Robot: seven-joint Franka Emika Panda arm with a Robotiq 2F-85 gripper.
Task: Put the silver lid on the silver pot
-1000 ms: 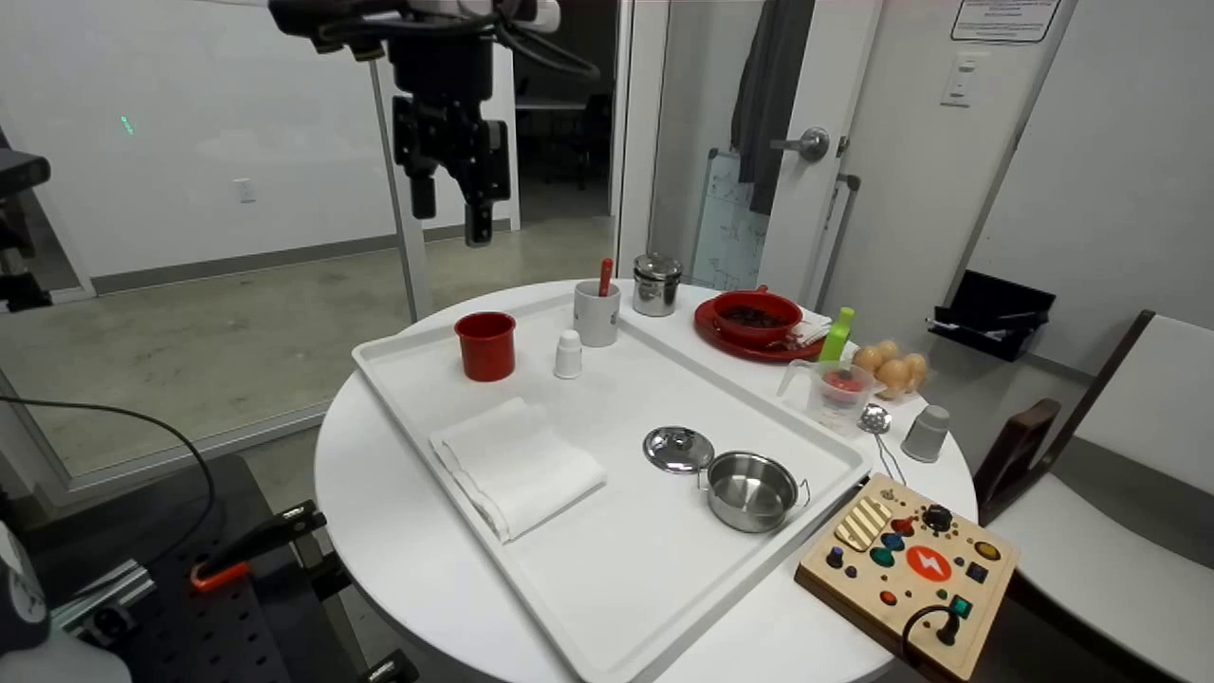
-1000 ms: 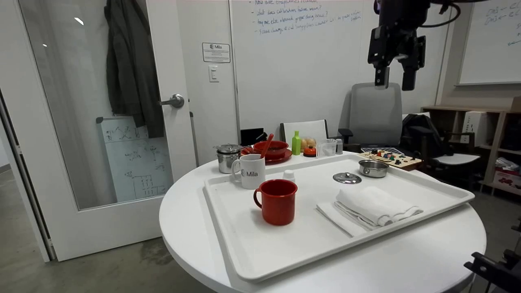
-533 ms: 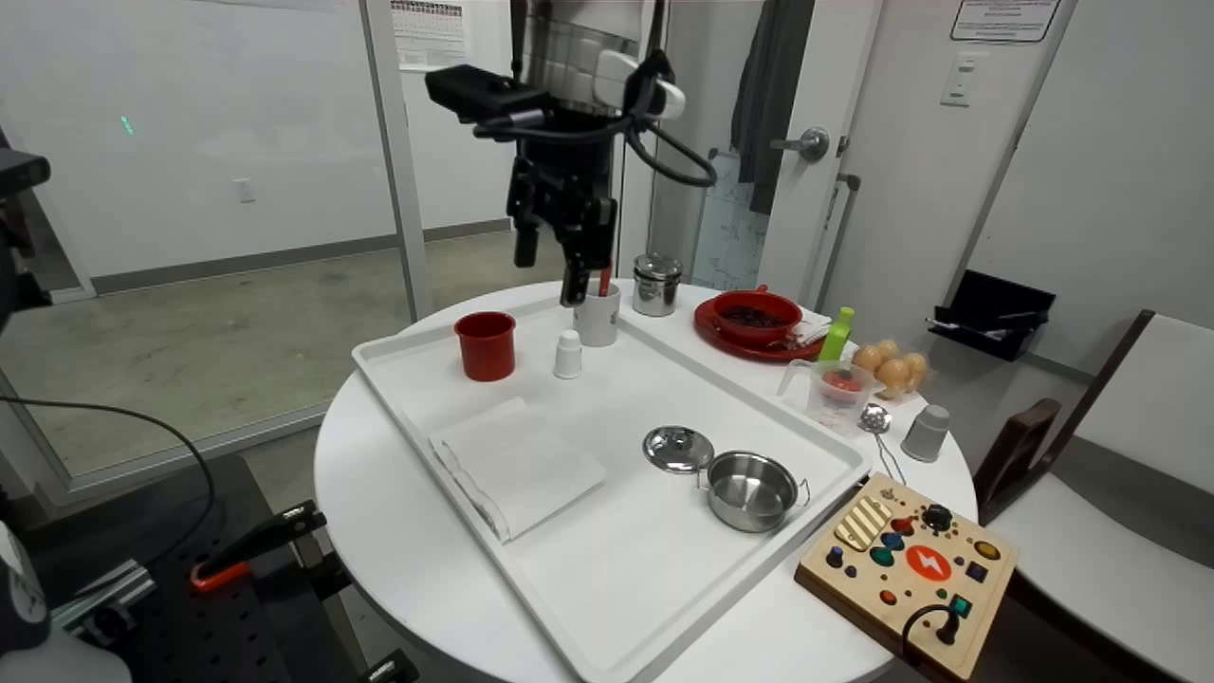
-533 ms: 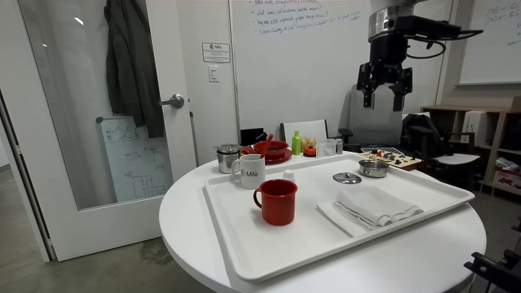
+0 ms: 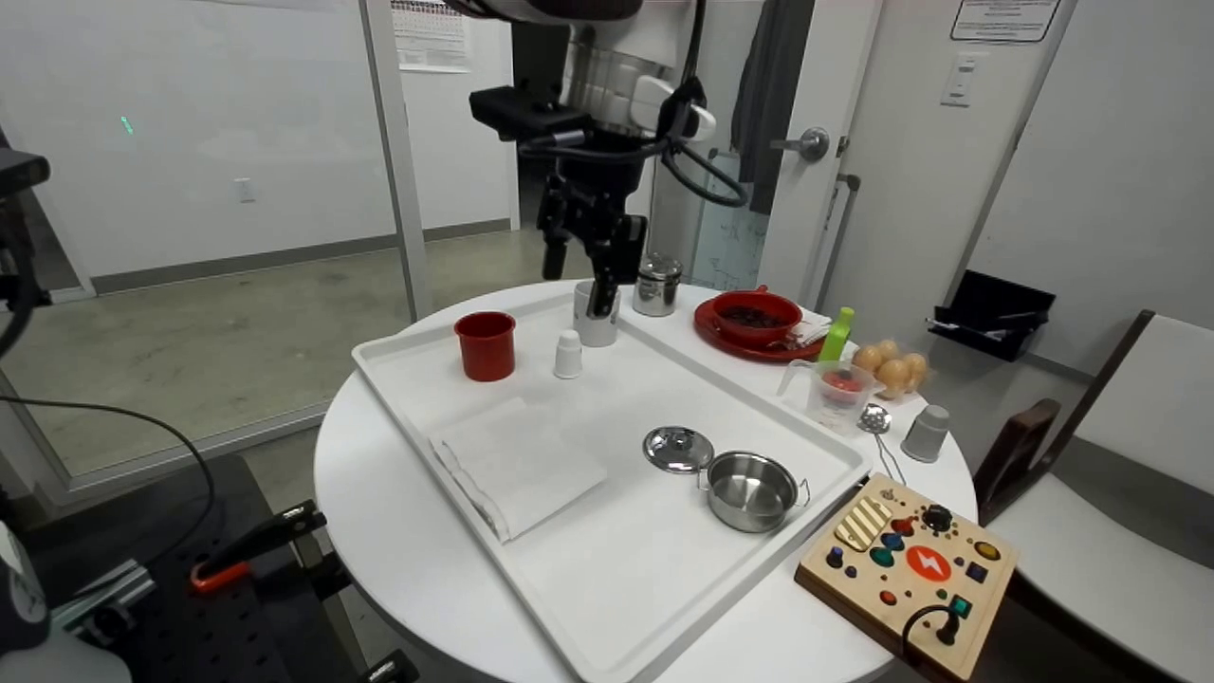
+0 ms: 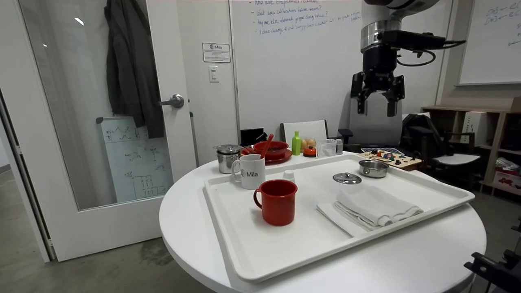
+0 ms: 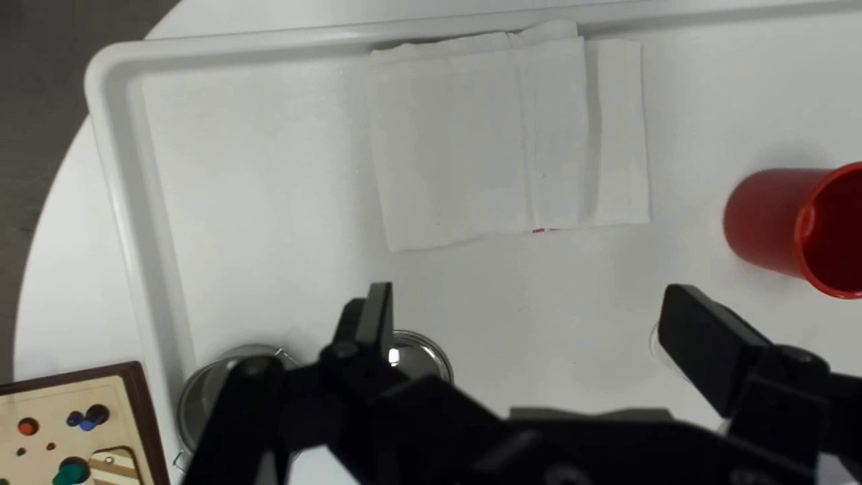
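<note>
The silver lid point(image 5: 678, 449) lies flat on the white tray, also seen in an exterior view point(image 6: 347, 178). In the wrist view the lid point(image 7: 423, 357) is partly hidden behind a finger. The silver pot point(image 5: 752, 493) stands uncovered beside the lid on the tray, near its edge; it also shows in an exterior view point(image 6: 373, 169). In the wrist view the pot point(image 7: 202, 394) is partly covered by the gripper. My gripper point(image 6: 377, 110) is open and empty, pointing down, high above the tray; it also shows in an exterior view point(image 5: 577, 284) and the wrist view point(image 7: 528, 293).
The tray point(image 5: 607, 626) also holds a folded white cloth point(image 5: 517, 465), a red mug point(image 5: 486, 347), a white mug point(image 6: 253, 173) and a small white shaker point(image 5: 568, 355). A metal canister point(image 6: 228, 158), red bowl point(image 5: 756, 316) and wooden knob board point(image 5: 910, 569) stand around the tray.
My open gripper has come down and moved over the table, rightward in one exterior view and slightly leftward in another. The lid, the pot and the other things have not moved.
</note>
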